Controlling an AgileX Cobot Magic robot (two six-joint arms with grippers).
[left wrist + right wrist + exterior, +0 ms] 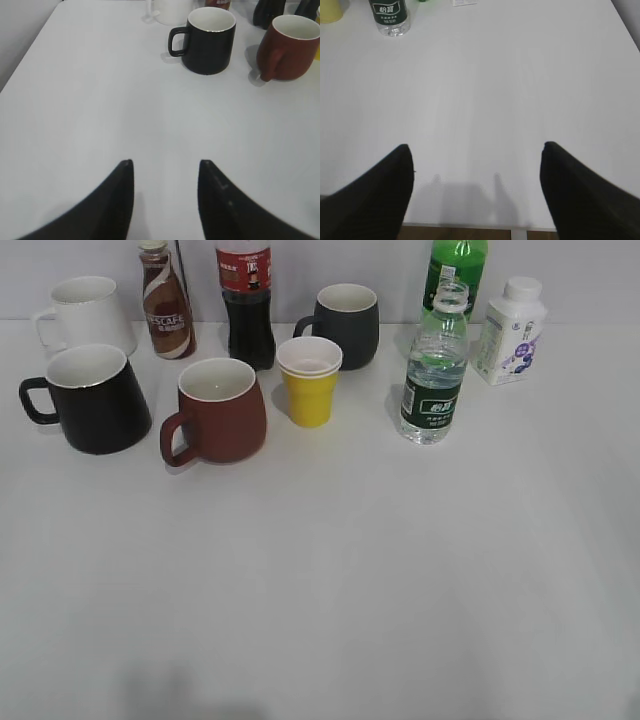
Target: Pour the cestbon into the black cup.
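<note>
Left gripper (165, 167): high over the white table (330, 580), two dark fingers spread apart, nothing between them, pointing toward the far edge. Right gripper (477, 150): also high near the front edge, fingers wide apart, nothing held. Neither arm seen in the exterior view.

Small clear plastic water bottle with dark green label (434, 365): upright near the far edge, right of middle, cap off, water up near the shoulder. Only its bottom part seen in the right wrist view (389, 16), far ahead of the fingers.

Big shiny black mug with white inside (88, 398): near the far left corner, handle pointing left, looks empty. Also in the left wrist view (206, 40), well ahead of the fingers.

Brown-red mug (216, 410): just right of the black mug, white inside, looks empty. Yellow paper cup (309, 381) with a white cup stacked inside it, near the middle. Dark grey mug (344, 324) behind it. White mug (84, 314) at the far left corner. Along the far edge: brown coffee bottle (166, 302), dark cola bottle (246, 302), bright green bottle (456, 275), white milk bottle (509, 332).
</note>
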